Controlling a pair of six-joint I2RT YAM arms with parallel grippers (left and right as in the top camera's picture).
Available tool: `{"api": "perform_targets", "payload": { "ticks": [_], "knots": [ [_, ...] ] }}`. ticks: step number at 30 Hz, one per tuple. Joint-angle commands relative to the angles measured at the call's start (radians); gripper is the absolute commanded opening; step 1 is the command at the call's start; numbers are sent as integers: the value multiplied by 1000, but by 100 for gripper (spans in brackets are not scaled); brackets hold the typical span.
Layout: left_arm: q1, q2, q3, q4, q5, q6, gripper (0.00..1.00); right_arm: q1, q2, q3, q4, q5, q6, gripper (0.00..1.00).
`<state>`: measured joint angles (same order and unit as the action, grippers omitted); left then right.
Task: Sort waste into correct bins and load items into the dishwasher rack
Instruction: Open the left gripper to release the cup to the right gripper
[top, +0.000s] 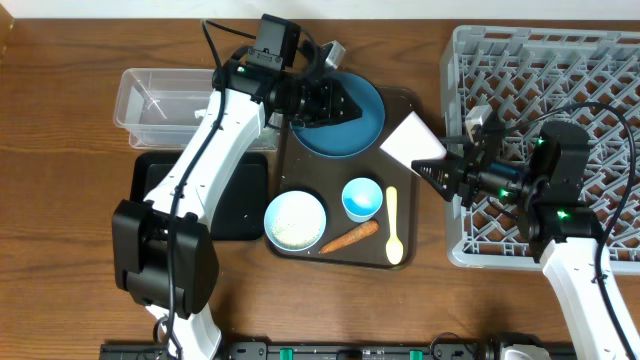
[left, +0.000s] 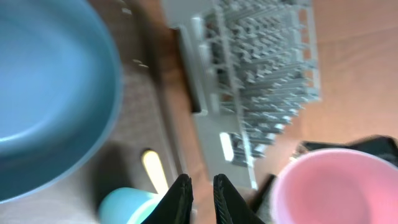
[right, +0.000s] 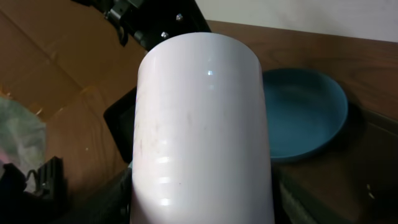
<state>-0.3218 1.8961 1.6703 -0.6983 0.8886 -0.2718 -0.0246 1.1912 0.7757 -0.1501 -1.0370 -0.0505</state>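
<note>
My right gripper (top: 432, 168) is shut on a pale pink cup (top: 410, 140), held on its side above the brown tray's right edge. The cup fills the right wrist view (right: 202, 124) and shows in the left wrist view (left: 336, 186). My left gripper (top: 335, 100) hovers over the dark blue dish (top: 355, 130), its fingers (left: 202, 193) nearly together and empty. On the brown tray (top: 405, 262) stand a white bowl of rice (top: 295, 221), a light blue cup (top: 362, 198), a cream spoon (top: 393, 228) and a carrot stick (top: 349, 237). The wrapper shows at the left edge of the right wrist view.
The grey rack (top: 560, 70) stands at the right. The clear tub (top: 160, 97), with something white inside, stands at the back left. The black tray (top: 240, 200) lies in front of it, partly under my left arm.
</note>
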Motion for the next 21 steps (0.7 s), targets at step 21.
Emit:
{"api": "perform_targets", "payload": {
  "ticks": [21],
  "knots": [
    [-97,-26,8,4,270,32,15,13,4,13,93,-48,18,28]
  ]
}}
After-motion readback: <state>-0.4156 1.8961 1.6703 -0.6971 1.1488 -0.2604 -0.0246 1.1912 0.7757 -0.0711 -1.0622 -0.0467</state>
